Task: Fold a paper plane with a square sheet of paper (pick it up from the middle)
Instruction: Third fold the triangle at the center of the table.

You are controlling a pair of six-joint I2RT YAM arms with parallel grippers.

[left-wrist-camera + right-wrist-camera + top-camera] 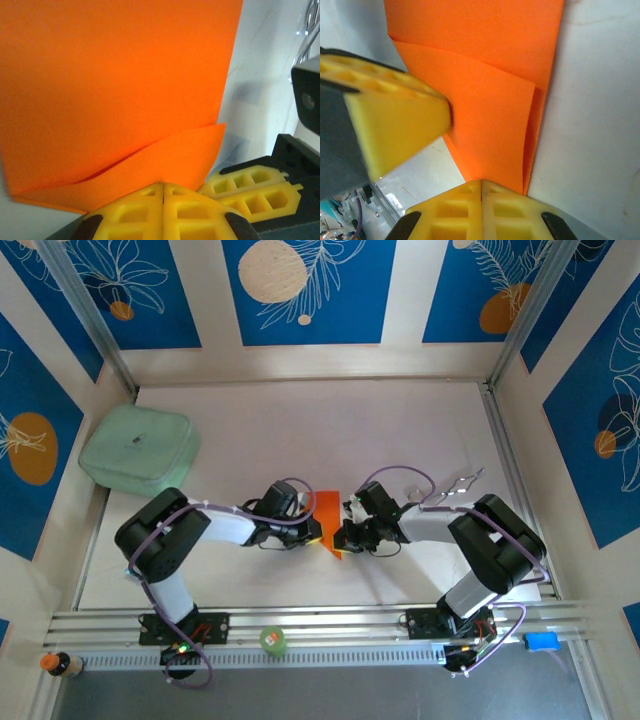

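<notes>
Roughly near-to-far, folded square sheet of paper

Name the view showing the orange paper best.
Left wrist: the orange paper spans the frame, folded flap plain. Right wrist: partly behind a yellow jaw. Top: just a small sliver.

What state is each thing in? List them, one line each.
orange paper: partly folded, one flap creased over, pinched at its edge by both grippers.
left gripper: shut on the orange paper.
right gripper: shut on the orange paper.
green pad: lying flat at the table's far left, untouched.
small green round object: resting on the front rail between the arm bases.
</notes>
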